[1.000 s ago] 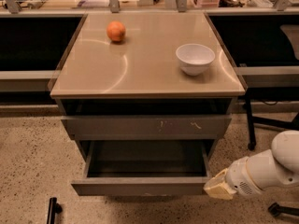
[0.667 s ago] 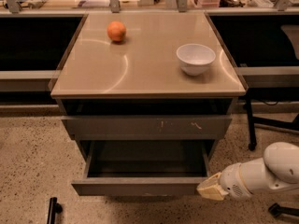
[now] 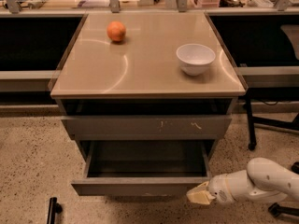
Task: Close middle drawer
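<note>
1. Claw (image 3: 197,196): low right of the view, on a white arm coming in from the right. Released or clenched: clenched.
2. Middle drawer (image 3: 135,186): pulled well out of the cabinet, dark inside showing. Its front lies just left of the claw, w/ the claw tip at the front's right end. Touching or just apart: we can't tell.
3. Long axis of the front runs left–right, stretching away from the claw to its left. Travel to shut it runs back into the cabinet, beyond the claw. We judge the next move = a push on the front toward the cabinet. Contact this far off-centre may skew the drawer, so a spot further left is prob. better.
4. Scratched drawer front (image 3: 147,126): above & left of the claw, looks partly open.
5. Counter (image 3: 140,78): well above the claw. It carries an orange (image 3: 116,31) far up-left & a white bowl (image 3: 195,58) approx. straight above.
6. Floor (image 3: 32,157): speckled. Black chair leg (image 3: 250,125) up-right of the claw, black object (image 3: 52,208) far left, low.
</note>
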`<state>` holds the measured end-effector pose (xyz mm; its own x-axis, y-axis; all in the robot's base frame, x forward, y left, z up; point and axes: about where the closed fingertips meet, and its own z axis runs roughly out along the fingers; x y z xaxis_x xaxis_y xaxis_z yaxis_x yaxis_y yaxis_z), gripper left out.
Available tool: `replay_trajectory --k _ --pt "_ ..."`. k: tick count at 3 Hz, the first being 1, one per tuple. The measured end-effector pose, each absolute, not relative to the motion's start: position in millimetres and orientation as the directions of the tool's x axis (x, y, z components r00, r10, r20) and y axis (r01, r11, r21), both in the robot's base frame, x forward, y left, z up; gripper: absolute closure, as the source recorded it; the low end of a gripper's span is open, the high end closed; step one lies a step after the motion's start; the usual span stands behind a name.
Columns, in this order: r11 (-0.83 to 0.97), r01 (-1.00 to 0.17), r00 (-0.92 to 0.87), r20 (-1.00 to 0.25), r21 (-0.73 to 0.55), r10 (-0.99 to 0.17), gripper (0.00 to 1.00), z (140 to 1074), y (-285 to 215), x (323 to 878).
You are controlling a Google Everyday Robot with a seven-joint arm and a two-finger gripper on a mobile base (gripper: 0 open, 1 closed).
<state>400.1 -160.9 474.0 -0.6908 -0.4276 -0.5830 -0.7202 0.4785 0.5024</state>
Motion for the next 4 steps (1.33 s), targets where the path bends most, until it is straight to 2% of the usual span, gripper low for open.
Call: replay_trajectory --k 1,3,4 --pt "0.522 -0.678 -0.732 -0.543 0.518 -0.412 1.00 439.9 -161.8 405.5" --pt "0.625 -0.649 -0.749 -0.504 0.433 -0.429 1.00 419.6 -172.5 445.6" --pt "0.702 -0.628 -0.751 -0.500 0.336 -0.432 1.00 427.7 -192.7 488.0"
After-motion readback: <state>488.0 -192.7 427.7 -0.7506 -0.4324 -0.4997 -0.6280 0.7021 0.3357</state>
